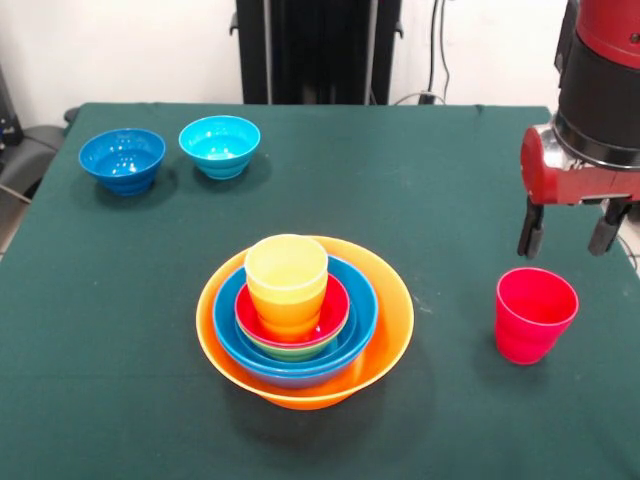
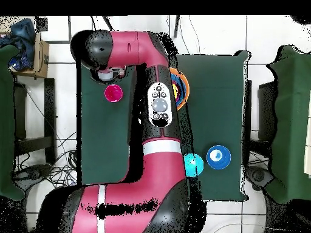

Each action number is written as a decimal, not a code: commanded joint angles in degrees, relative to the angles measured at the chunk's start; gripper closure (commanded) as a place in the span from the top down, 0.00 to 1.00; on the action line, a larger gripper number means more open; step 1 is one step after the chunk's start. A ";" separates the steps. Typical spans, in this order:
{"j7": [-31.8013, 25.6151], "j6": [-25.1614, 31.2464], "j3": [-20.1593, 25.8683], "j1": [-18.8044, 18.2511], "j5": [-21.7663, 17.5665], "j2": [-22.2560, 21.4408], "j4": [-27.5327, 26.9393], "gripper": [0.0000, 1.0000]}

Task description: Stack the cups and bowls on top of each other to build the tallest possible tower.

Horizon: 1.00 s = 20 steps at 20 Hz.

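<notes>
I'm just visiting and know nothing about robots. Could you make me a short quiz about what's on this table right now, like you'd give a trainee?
1. True or false: the red cup is already part of the tower.
2. Which piece sits topmost in the tower? A) the yellow cup B) a green bowl C) the light-blue bowl
3. How many bowls stand apart from the tower at the table's far side, and what colours are they?

Key
1. False: it stands alone on the green cloth, with the gripper above and just in front of it, jaws open.
2. A.
3. Two: the light-blue bowl and the dark-blue bowl.
</notes>
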 commanded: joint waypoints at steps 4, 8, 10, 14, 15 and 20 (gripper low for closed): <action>-14.23 -5.95 3.43 -1.67 -6.43 1.49 8.08 1.00; -14.27 -7.43 3.64 -2.09 -7.54 2.51 7.91 1.00; -14.35 -8.34 3.68 -2.21 -8.19 3.20 7.64 1.00; -14.42 -9.44 3.83 -2.49 -9.23 3.81 7.69 1.00; -14.59 -9.75 3.95 -2.64 -9.56 4.00 7.71 1.00; -14.56 -11.05 4.22 -2.94 -10.80 4.69 7.78 1.00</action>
